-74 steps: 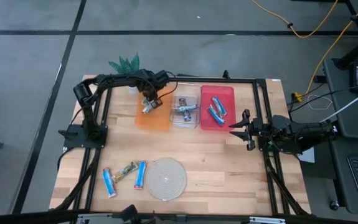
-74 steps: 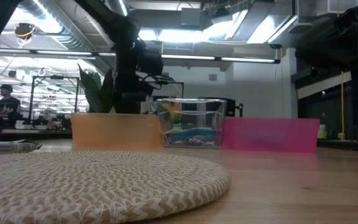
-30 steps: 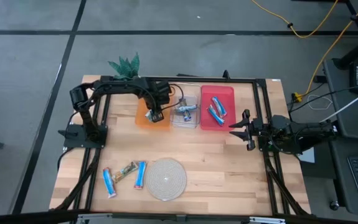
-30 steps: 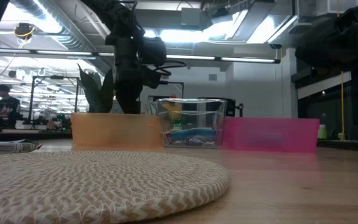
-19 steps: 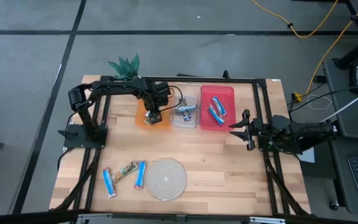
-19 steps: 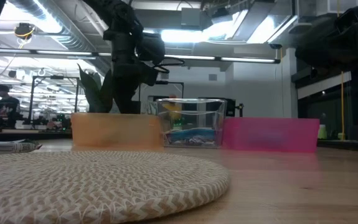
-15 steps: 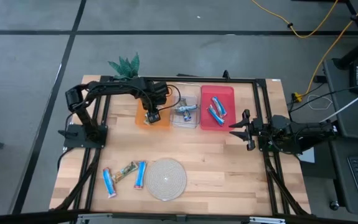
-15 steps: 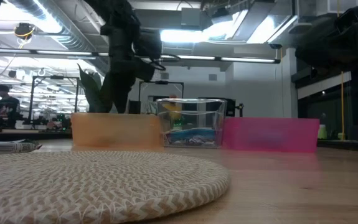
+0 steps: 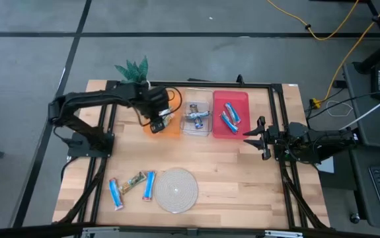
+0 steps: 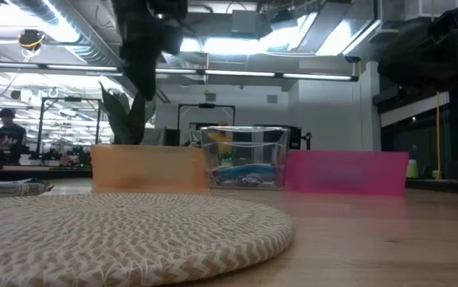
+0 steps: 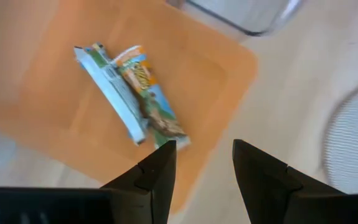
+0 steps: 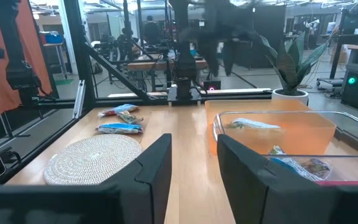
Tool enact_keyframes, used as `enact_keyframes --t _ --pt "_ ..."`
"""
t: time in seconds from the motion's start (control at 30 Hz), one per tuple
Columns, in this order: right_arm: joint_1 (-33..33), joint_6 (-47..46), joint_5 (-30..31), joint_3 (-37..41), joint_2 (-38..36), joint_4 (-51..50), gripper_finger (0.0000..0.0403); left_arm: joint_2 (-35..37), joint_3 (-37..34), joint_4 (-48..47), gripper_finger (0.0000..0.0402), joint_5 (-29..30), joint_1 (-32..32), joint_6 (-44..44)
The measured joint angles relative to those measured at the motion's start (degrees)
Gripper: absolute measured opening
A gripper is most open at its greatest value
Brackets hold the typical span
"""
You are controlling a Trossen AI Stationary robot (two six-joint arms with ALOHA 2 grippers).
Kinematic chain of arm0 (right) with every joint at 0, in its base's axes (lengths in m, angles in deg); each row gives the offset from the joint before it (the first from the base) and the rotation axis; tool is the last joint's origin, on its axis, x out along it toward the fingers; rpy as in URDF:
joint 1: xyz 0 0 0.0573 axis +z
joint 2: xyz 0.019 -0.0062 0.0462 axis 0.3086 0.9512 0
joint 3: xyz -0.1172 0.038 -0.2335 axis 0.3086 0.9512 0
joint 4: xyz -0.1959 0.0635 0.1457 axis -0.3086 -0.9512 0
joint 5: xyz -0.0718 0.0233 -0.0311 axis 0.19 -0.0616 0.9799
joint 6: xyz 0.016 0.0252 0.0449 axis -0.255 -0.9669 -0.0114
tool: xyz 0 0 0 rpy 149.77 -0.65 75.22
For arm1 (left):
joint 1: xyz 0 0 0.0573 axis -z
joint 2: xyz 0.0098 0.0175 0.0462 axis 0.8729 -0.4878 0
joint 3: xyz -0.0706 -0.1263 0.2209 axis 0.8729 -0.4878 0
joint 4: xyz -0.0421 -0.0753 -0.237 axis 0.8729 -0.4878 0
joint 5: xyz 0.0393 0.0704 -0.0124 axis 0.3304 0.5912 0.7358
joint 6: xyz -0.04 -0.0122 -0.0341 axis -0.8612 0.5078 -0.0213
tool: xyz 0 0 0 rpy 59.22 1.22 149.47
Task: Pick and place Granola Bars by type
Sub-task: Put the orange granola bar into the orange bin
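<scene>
Left tool (image 9: 157, 125) up over the orange bin (image 9: 171, 129), fingers parted and empty, green-and-tan bar (image 11: 152, 104) lying loose inside. Right tool (image 9: 254, 137) parked at the tabletop's (image 9: 242, 178) right edge beside the red bin (image 9: 216, 125), fingers apart, nothing between. Three bars (image 9: 132, 186) near the front edge left of the woven mat (image 9: 177, 190), bare wood between them and the bins.

Three bins (image 9: 197, 119) stand in a row at the table's (image 9: 242, 178) far side. A mat (image 9: 177, 190) lies near, three bars (image 9: 133, 186) to its left.
</scene>
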Motion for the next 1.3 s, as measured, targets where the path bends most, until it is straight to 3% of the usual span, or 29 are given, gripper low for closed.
enact_keyframes --t 0.33,0.8,1.07,1.3 --pt "0.0 0.0 0.0 0.0 0.0 0.0 0.0132 5.7 0.0 -3.1 0.0147 0.2 14.0 -9.0" --pt "0.0 0.0 0.0 0.0 0.0 0.0 0.0132 6.1 0.0 -3.3 0.0143 4.9 35.1 -24.7" --pt "0.0 0.0 0.0 0.0 0.0 0.0 0.0132 5.9 -1.3 -3.1 0.0143 9.0 46.6 -38.4" --pt "0.0 0.0 0.0 0.0 0.0 0.0 0.0132 5.8 -8.6 -3.1 0.0143 9.0 54.1 -53.2"
